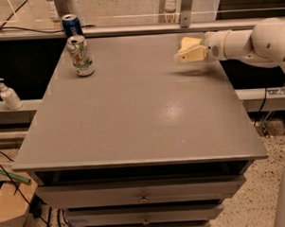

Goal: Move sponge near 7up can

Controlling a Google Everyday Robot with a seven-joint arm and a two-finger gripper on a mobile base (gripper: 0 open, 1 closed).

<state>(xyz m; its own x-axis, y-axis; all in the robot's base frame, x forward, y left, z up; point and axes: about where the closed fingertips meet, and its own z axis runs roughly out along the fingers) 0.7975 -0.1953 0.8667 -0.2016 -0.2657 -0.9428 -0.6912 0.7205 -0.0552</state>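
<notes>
Grey table [133,120] fills most of the view, with drawers [143,195] under its front edge.

White arm [253,40] comes in from the right edge: elbow bulge at the far right, forearm running roughly level and pointing left over the table's far-right corner. Wrist is in line with the forearm, no obvious droop.

Gripper [188,55] is at the tip of the arm, above the table near the back-right. It's clear of the surface, with a soft shadow on the table just below it.

Jaws are wide open. The pale yellow fingers stick out at the gripper's end, tilted, off the table. I can't make out their exact faces, or whether anything is in contact with them.

7up can [81,55] stands upright at the far-left part of the table, well apart from the gripper, about half the table width between them.

Dark blue can [72,24] is upright just behind the 7up can, at the back-left corner.

White pump bottle [9,95] sits on a ledge left of the table, off the work surface.
</notes>
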